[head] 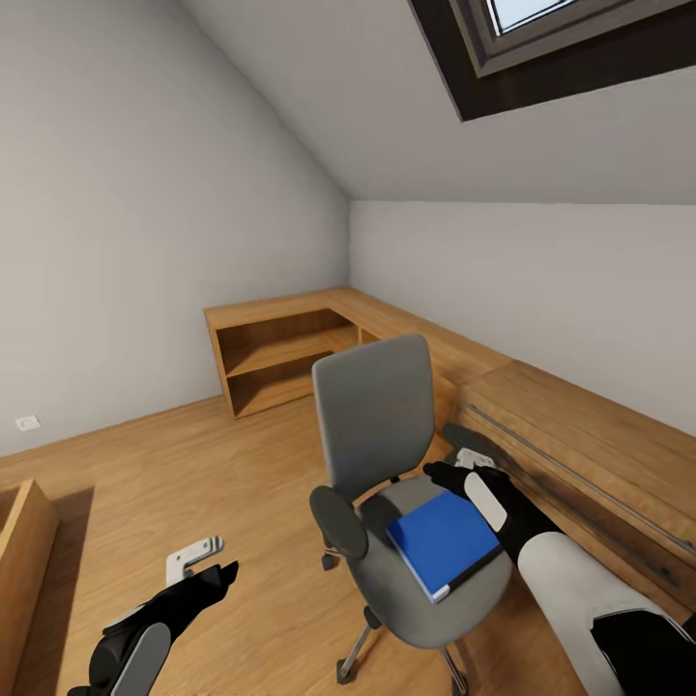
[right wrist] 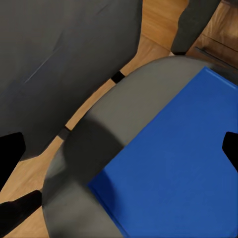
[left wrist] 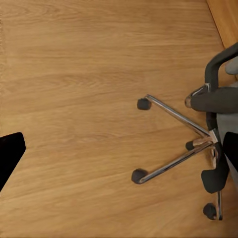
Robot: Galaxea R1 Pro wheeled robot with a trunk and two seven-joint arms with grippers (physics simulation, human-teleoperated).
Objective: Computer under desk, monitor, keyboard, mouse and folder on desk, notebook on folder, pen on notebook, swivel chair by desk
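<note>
The swivel chair (head: 372, 416) stands mid-room, with a grey seat and back, black armrests and a chrome star base (left wrist: 173, 116) on castors. A bright blue folder (head: 443, 541) lies flat on its seat, toward the right side. My right gripper (head: 454, 466) hovers just above the seat at the folder's far edge. It is open, and in the right wrist view its fingertips (right wrist: 11, 151) stand wide apart over the folder (right wrist: 178, 163) and the seat (right wrist: 99, 134). My left gripper (head: 208, 565) hangs open and empty over bare floor, left of the chair.
A light wooden L-shaped shelf unit (head: 280, 348) runs along the far walls, continuing as a wooden counter (head: 580, 425) close to the chair's right. Another wooden piece (head: 24, 541) sits at the left edge. The ceiling slopes overhead with a skylight (head: 580, 39). Open wooden floor (head: 193, 454) lies to the left.
</note>
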